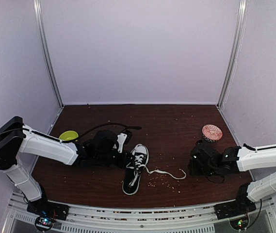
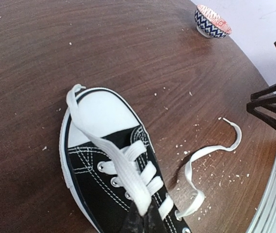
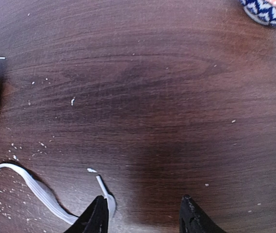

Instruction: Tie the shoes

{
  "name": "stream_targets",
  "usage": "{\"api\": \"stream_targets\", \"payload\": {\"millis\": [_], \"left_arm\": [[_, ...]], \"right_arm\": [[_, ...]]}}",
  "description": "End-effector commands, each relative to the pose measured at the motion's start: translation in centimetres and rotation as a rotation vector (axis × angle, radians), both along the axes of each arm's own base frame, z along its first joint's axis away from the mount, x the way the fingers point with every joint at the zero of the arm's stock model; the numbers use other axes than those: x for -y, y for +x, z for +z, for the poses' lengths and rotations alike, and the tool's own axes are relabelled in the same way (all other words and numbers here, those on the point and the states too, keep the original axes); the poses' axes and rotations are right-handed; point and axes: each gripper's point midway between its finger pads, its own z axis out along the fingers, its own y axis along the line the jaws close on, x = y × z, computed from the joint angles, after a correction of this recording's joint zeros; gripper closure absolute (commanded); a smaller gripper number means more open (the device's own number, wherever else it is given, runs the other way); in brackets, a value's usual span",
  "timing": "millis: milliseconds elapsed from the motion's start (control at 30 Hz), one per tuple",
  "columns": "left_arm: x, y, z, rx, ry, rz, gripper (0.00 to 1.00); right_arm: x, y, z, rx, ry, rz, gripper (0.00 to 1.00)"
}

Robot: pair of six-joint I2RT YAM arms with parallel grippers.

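Note:
The black sneaker (image 1: 135, 171) with a white toe cap lies on the brown table, toe toward the back. In the left wrist view the shoe (image 2: 94, 170) fills the lower left. My left gripper (image 2: 145, 221) is shut on one white lace (image 2: 104, 145), which hangs slack from the fingertips across the eyelets and over the toe cap. The other lace (image 2: 210, 155) lies loose on the table to the shoe's right (image 1: 169, 172). My right gripper (image 3: 142, 216) is open just above the table, and the loose lace's tip (image 3: 104, 189) lies beside its left finger (image 3: 96, 218).
A small patterned bowl (image 1: 212, 132) stands at the back right, also in the right wrist view (image 3: 268, 12). A green object (image 1: 69, 135) sits at the left by the left arm. White crumbs (image 1: 164, 182) are scattered around the shoe.

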Motion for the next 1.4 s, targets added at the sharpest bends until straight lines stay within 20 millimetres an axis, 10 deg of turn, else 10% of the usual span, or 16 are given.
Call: {"api": "stream_targets", "payload": {"millis": [0, 633, 833, 1367], "left_arm": [[0.6, 0.3, 2.4, 0.05, -0.023, -0.034, 1.0], [0.6, 0.0, 1.9, 0.036, 0.007, -0.052, 1.0], [0.6, 0.0, 2.1, 0.042, 0.008, -0.061, 1.0], [1.1, -3.4, 4.1, -0.012, -0.071, -0.192, 1.0]], "right_arm": [[-2.1, 0.7, 0.0, -0.014, 0.069, 0.005, 0.51], [-5.0, -0.5, -2.9, -0.104, 0.046, 0.058, 0.67], [-4.2, -0.7, -2.7, -0.091, 0.014, 0.029, 0.95], [-3.7, 2.3, 15.1, 0.331, 0.151, 0.096, 1.0]]}}
